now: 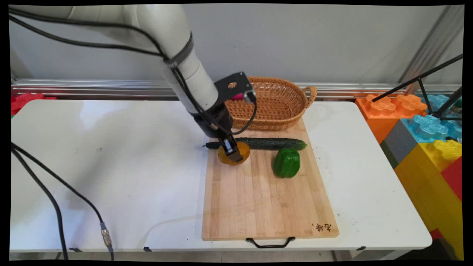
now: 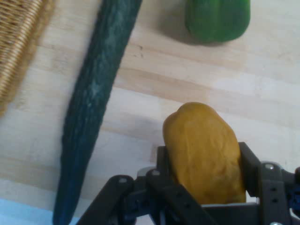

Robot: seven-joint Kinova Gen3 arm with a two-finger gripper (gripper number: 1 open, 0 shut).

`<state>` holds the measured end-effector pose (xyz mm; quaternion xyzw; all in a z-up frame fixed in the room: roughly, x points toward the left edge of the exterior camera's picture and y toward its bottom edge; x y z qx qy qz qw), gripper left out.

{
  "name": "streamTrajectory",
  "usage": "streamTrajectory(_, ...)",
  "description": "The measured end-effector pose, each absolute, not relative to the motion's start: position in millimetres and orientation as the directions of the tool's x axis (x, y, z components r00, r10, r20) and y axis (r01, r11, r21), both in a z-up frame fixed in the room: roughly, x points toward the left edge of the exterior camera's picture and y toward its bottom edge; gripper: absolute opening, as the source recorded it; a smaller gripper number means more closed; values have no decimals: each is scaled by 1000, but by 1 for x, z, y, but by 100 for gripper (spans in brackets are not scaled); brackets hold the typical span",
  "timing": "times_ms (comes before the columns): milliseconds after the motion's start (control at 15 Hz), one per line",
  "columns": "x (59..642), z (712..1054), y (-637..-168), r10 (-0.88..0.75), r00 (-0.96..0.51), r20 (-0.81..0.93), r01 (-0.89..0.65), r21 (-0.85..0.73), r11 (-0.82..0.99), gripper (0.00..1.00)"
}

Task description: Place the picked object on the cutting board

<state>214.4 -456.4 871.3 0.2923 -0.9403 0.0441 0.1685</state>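
Gripper down on the cutting board, fingers clamped around the yellow pepper (far left of the board); cucumber just behind it, green pepper to the right, wicker basket beyond

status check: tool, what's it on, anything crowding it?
Tool shut on yellow pepper, down on cutting board. Cucumber lies right beside it, basket behind. Green pepper apart, clear of the tool.
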Motion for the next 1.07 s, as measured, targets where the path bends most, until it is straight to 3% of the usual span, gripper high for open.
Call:
streamTrajectory(267,223,837,-458,-504,-793,343,-524,39,851,0)
streamTrajectory(733,226,808,-462,-466,-806,364,-479,60,876,0)
streamTrajectory(800,225,806,-463,-458,-809,369,-471,62,880,100)
streamTrajectory(1067,219,803,-464,-442,-808,389,-451,73,889,100)
